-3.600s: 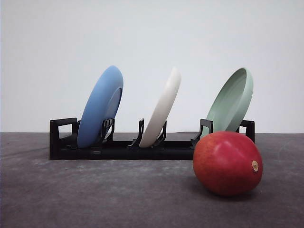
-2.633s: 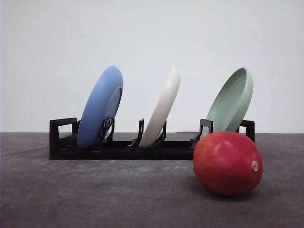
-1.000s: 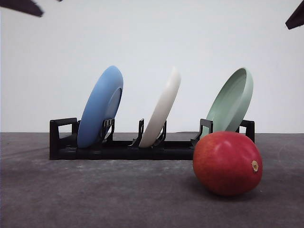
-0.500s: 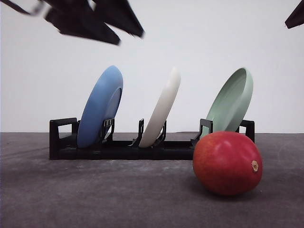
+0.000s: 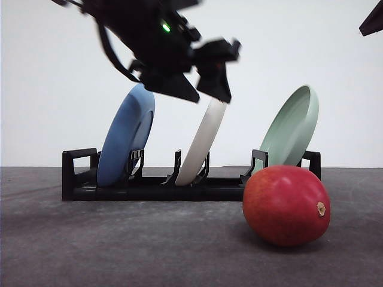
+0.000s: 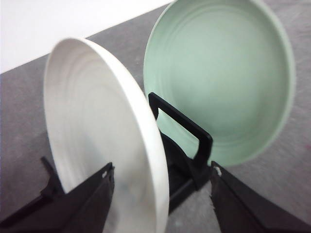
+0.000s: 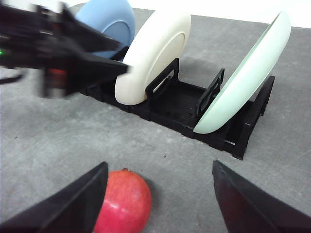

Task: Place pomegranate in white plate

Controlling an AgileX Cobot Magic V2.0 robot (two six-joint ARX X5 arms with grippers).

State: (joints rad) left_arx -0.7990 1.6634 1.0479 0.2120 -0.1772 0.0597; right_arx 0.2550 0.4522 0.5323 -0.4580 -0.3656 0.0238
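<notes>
Three plates standing on edge in black rack point(image 5: 149, 188): blue plate point(image 5: 125, 134), white plate point(image 5: 203, 140) in middle slot, green plate point(image 5: 291, 128). All leaning the same way, toward robot's right.

Left gripper point(image 5: 206, 89) hovering right at top rim of white plate, fingers spread. In left wrist view, white plate point(image 6: 102, 141) rim sitting between the two dark fingers point(image 6: 92, 199), nearer one finger than the other; contact not resolvable, slight blur.

Pomegranate point(image 5: 286, 205) lying on grey table point(image 5: 119, 251), in front of rack, near green plate's end, well apart from white plate. Stem nub facing robot's right and a bit forward.

Right gripper point(image 7: 160, 199) spread wide, empty, hovering above table; pomegranate point(image 7: 122, 201) sitting just beside one finger, not centred between them. In front view, just a dark corner of right arm point(image 5: 372, 23) at top edge.

Judgement: white plate not usable as target while upright; looking like left arm pulling it from slot first. Key relation: plate's flat faces running parallel to left fingers, rim edge-on between them, so pinching across thickness. Right arm clearly nearer the fruit.

Hidden: white plate's lower edge inside rack slot; right fingertips cut off by frame.
</notes>
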